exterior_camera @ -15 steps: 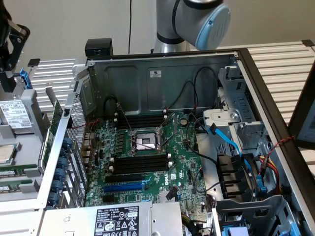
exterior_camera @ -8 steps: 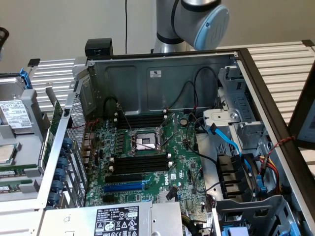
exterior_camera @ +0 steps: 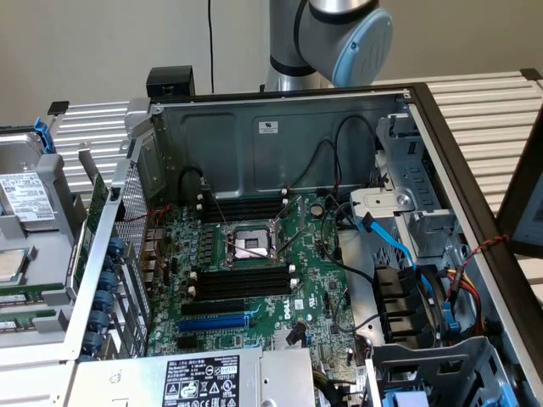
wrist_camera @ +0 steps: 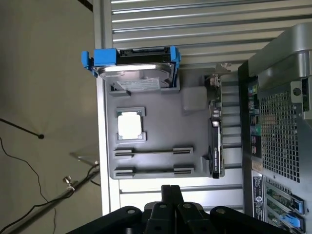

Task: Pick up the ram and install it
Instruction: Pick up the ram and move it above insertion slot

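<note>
Ram (wrist_camera: pixel 152 170) stands in tray (wrist_camera: pixel 195 105) — near closed pincer (wrist_camera: pixel 169 191).

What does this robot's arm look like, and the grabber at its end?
The arm is a thick silver-grey tube with rounded joints. One joint has a round light-blue cap. The gripper is matt black, with two slim fingers on jointed black links with round pivots.

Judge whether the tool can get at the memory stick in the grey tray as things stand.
Probably yes: the tool hangs shut above the grey tray, and nothing covers the memory stick standing on edge in its holder.
</note>
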Robot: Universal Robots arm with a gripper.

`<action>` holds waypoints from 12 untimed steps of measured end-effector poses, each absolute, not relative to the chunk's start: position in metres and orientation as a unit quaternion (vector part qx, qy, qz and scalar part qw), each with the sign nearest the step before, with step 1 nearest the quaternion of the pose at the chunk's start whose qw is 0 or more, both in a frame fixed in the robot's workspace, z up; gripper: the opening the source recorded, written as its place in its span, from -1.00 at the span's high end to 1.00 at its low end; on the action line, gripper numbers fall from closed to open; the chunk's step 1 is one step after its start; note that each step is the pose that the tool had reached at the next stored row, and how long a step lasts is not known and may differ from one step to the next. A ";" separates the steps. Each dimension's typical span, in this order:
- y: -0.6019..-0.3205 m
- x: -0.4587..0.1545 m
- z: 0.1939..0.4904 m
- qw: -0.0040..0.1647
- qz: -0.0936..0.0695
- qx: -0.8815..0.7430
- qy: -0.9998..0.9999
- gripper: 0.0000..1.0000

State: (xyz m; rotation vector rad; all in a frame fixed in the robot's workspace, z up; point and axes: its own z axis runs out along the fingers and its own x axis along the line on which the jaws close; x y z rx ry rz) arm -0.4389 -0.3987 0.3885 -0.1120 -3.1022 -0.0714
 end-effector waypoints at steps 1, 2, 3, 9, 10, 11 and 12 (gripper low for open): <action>-0.399 -0.441 0.389 0.018 -0.023 -0.036 -0.999 0.79; -0.399 -0.442 0.388 0.018 -0.023 -0.036 -0.999 0.79; -0.399 -0.444 0.388 0.018 -0.023 -0.036 -0.999 0.79; -0.399 -0.446 0.388 0.019 -0.023 -0.003 -1.000 0.79; -0.399 -0.446 0.388 0.019 -0.023 0.007 -1.000 0.79; -0.399 -0.446 0.387 0.019 -0.023 0.016 -0.999 0.79; -0.399 -0.446 0.387 0.019 -0.022 0.025 -0.999 0.79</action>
